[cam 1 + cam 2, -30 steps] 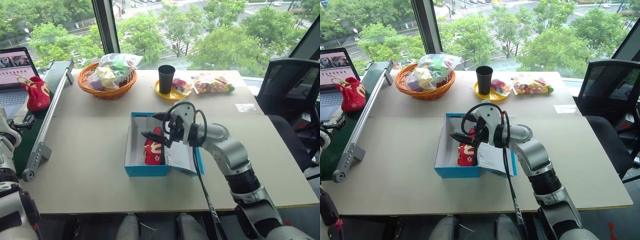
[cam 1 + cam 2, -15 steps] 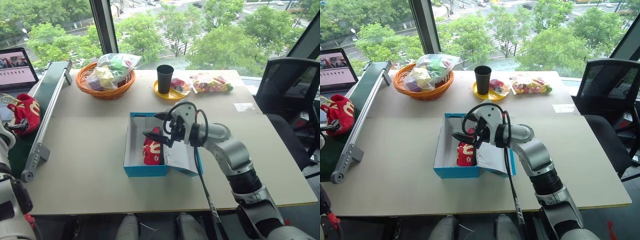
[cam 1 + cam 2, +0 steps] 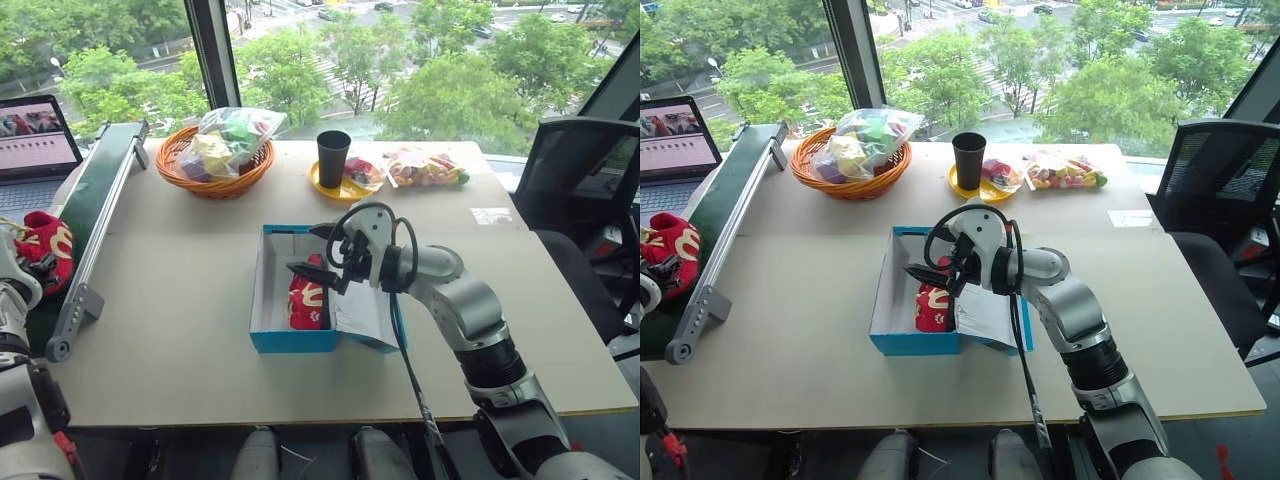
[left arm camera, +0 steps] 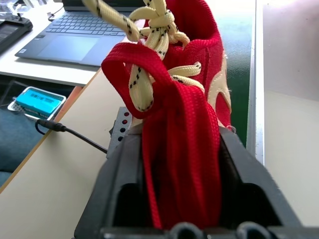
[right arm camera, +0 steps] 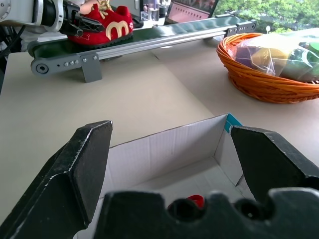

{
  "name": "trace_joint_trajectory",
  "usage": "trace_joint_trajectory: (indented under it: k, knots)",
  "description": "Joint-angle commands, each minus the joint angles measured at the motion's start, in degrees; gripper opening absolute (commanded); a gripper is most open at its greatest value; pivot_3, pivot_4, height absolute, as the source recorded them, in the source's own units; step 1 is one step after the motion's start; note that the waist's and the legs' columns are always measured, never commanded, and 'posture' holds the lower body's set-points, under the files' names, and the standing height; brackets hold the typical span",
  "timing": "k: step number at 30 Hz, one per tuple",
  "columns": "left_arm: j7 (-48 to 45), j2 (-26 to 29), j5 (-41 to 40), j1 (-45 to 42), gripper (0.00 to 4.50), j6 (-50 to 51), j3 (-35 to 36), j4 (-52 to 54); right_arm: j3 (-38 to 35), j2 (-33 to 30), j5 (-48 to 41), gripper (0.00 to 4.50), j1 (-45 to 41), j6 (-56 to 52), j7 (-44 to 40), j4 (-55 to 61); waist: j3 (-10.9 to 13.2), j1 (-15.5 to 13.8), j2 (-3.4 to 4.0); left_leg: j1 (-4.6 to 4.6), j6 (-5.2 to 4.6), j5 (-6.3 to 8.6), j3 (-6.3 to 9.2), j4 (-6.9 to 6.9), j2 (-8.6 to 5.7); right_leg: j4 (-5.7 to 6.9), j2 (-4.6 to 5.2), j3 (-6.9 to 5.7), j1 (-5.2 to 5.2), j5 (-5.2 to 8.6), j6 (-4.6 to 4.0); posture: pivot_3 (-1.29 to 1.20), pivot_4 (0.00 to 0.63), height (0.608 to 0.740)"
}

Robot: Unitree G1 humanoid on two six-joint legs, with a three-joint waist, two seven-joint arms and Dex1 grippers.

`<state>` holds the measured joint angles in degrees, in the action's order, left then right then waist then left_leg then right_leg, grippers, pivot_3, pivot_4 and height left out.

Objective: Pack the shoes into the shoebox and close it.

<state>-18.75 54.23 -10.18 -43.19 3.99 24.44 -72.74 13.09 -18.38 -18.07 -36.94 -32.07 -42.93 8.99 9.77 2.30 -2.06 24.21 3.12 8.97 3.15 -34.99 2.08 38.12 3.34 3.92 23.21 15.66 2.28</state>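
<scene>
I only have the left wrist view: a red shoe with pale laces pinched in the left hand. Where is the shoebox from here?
Observer: The bright blue cardboard shoebox sits mid-table, to the robot's right of the green conveyor belt, where your left hand holds the red shoe.
Operator: Anything inside it?
Observer: The other red shoe lies in its right half; the white floor on the left is bare.
Operator: Is the way in clear?
Observer: Not quite. The right hand hangs open just over the box.
</scene>
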Motion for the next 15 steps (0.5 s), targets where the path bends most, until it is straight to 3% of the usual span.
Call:
trace_joint_trajectory:
  k: [1, 4, 8, 11, 15]
  knots:
    - [4.7, 0.4, 0.4, -1.0, 0.46, -1.0, 0.1, 1.3, -1.2, -0.7, 0.2, 4.5, -0.8, -0.6, 0.9, 2.9, 0.0, 0.2, 0.0, -0.01, 0.0, 0.0, 0.0, 0.0, 0.0, 0.02, 0.0, 0.0, 0.0, 0.0, -0.01, 0.0, 0.15, 0.734]
    - [5.5, -0.7, 1.8, -3.5, 0.17, -0.2, -2.0, 3.8, -2.2, -0.9, -0.7, 4.5, -0.7, -2.1, 1.9, 3.4, 0.0, 0.1, 0.0, 0.0, 0.01, 0.0, 0.0, 0.01, 0.03, 0.05, -0.03, 0.0, 0.03, -0.01, -0.02, 0.0, 0.15, 0.734]
    - [-0.8, -5.7, -1.9, -9.1, 0.17, 5.9, -4.7, 20.5, -21.2, 10.3, -21.1, 4.5, -7.3, -16.3, 15.7, 1.0, 0.2, -1.0, -0.37, 0.18, 0.04, -0.03, 0.08, -0.1, 0.02, 0.04, -0.03, -0.08, 0.04, -0.07, -0.11, 0.0, 0.15, 0.734]
    - [-7.0, -10.3, -6.1, -8.4, 0.17, 14.4, -8.2, 39.4, -30.3, 13.1, -30.4, 4.5, -11.0, -22.9, 22.6, -1.9, 0.2, -2.0, -0.54, 0.55, 0.3, -0.19, 0.31, -0.2, 0.03, 0.0, 0.02, -0.33, 0.14, -0.2, -0.16, 0.0, 0.15, 0.734]
    - [-2.8, -16.5, -1.2, -7.0, 0.17, 21.6, -17.1, 59.0, -46.3, 18.3, -47.4, 4.5, -18.1, -21.7, 45.0, -12.4, 0.2, -1.7, -0.58, 0.54, 0.2, -0.11, 0.22, -0.08, -0.07, -0.05, 0.18, -0.26, -0.02, -0.31, -0.07, 0.0, 0.15, 0.734]
